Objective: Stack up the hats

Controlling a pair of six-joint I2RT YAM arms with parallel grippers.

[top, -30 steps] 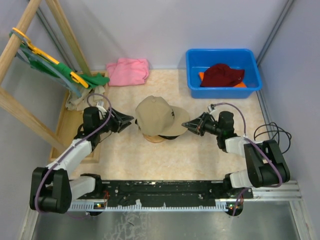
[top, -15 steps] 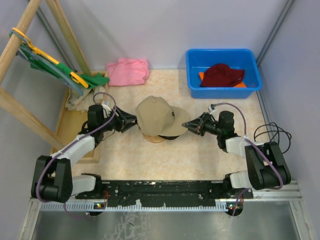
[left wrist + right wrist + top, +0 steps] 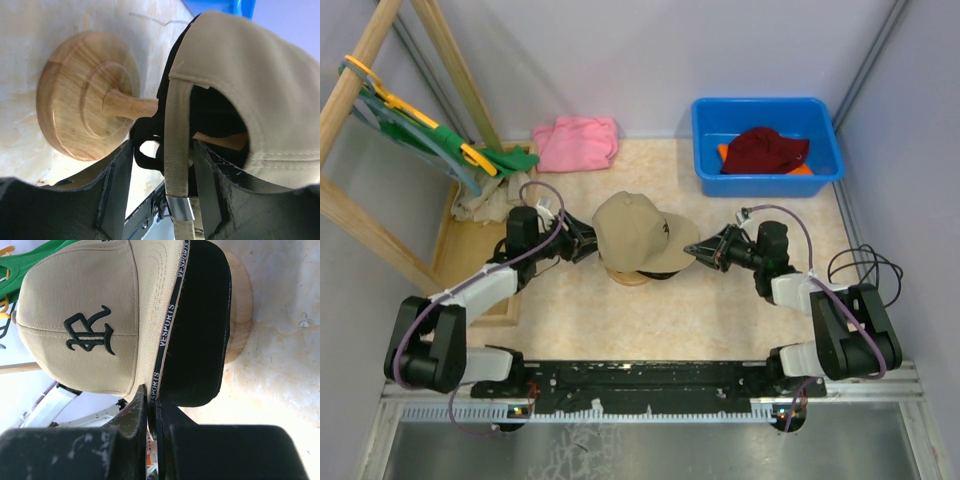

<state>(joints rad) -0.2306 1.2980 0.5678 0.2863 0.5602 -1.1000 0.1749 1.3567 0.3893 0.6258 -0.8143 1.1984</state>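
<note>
right claw [image 3: 692, 249] pinches the brim of the tan fabric cap [image 3: 632, 232]; left claw [image 3: 588, 243] gapes astride its strap, with a black cap [image 3: 200, 340] and a round wooden stand [image 3: 85, 100] beneath. beyond the right claw, a blue plastic bin [image 3: 770, 183] holds a dark red hat [image 3: 765, 150] and an orange hat [image 3: 723, 152].

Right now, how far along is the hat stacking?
Done: the tan cap sits over the black cap on the wooden stand. In hand: the right gripper pinches the tan cap's brim, and the left gripper is open around its back strap. Left: the dark red hat and orange hat lie in the blue bin.
</note>
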